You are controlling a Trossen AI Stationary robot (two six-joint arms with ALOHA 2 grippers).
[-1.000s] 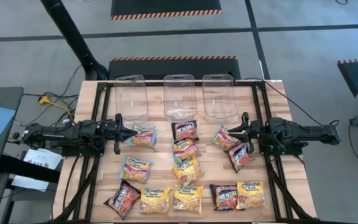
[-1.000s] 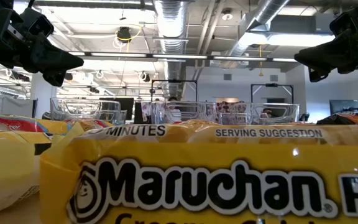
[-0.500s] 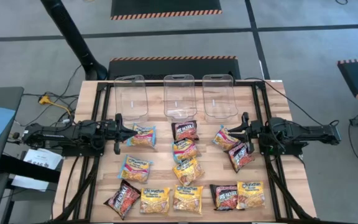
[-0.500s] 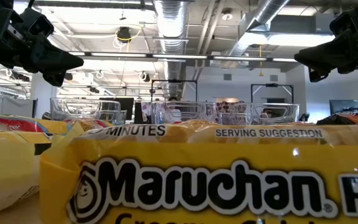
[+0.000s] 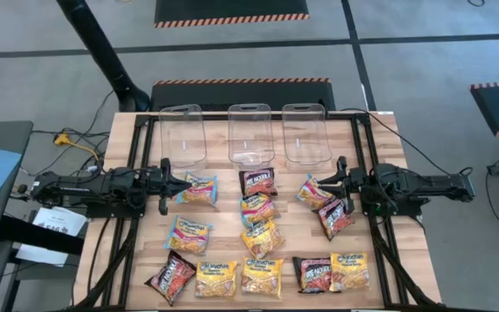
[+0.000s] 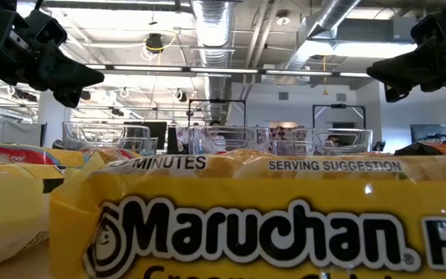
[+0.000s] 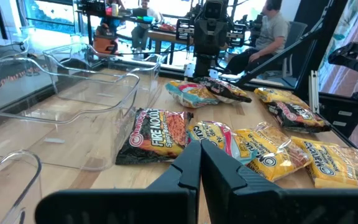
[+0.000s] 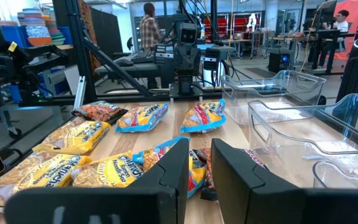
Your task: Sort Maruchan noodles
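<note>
While the overhead camera lays out all the Maruchan noodles (image 5: 258, 238) scattered on the table (image 5: 128, 143) between both arms, with three clear bins (image 5: 251, 133) beyond them, the low view is filled by a single yellow packet (image 6: 262, 225). Left gripper (image 5: 170, 184) hovers empty, fingers pressed together, just beside a blue-pink packet (image 5: 199, 189); its wrist view shows a black-red packet (image 7: 157, 134) ahead. Right gripper (image 5: 343, 184) hovers with fingers slightly parted, gripping nothing, above a blue-pink packet. People appear only in the wrist views.
</note>
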